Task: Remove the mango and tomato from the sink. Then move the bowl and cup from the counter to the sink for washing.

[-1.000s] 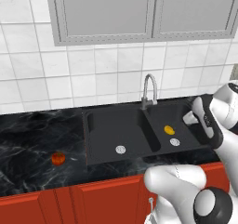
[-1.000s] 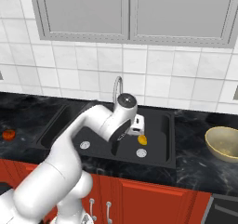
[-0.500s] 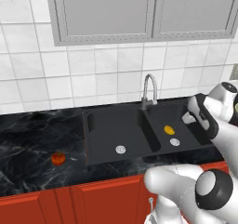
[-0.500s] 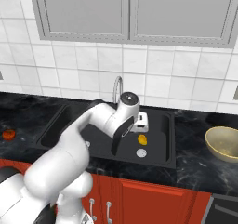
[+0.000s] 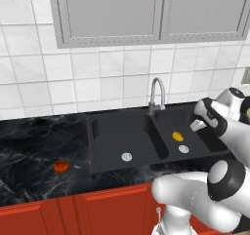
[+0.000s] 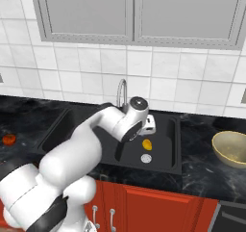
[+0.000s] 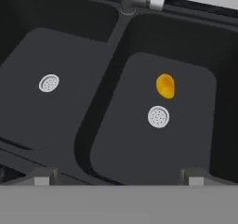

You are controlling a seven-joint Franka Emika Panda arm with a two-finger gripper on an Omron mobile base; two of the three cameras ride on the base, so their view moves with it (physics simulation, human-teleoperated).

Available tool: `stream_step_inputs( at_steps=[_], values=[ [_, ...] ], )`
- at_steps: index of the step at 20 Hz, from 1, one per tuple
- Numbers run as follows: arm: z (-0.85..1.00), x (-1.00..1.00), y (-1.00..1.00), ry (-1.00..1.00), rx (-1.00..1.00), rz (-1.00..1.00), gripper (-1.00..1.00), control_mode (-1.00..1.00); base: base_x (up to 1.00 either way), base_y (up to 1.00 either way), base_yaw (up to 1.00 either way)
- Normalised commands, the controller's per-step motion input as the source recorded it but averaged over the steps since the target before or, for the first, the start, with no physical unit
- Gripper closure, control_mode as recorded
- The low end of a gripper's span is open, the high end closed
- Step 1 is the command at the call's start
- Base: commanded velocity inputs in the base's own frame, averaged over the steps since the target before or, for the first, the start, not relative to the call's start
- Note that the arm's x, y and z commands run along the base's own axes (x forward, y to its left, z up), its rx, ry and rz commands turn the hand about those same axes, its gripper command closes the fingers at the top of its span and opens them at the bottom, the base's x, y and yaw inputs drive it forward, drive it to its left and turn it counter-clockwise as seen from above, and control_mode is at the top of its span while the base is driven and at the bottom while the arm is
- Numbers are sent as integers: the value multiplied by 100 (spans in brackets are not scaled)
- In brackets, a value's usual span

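**Mango in the sink, tomato on the counter**

I see the sink point(image 7: 116, 37) from my hand camera. It has two black bowls side by side. The mango point(image 7: 165, 86) lies in the right bowl, at 12 o'clock from that bowl's silver drain point(image 7: 158, 116) and just beside it. My gripper point(image 7: 116, 175) hangs above the sink with its jaws wide open, and they hold nothing.

From my left base camera, the tomato point(image 5: 61, 166) sits on the dark counter point(image 5: 34, 146), at 9 o'clock from the sink and well apart from it.

From my right base camera, the bowl point(image 6: 232, 148) rests on the counter at 3 o'clock from the sink. The faucet point(image 6: 122, 94) stands behind the sink.
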Motion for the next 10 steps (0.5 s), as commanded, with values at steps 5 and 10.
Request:
stream_step_inputs(
  at_steps=[5,10],
  values=[
    [-18,29,-9,0,-9,6,-100,-100,0,0,0],
    [-16,33,-9,0,-9,3,-100,-100,0,0,0]
  ],
)
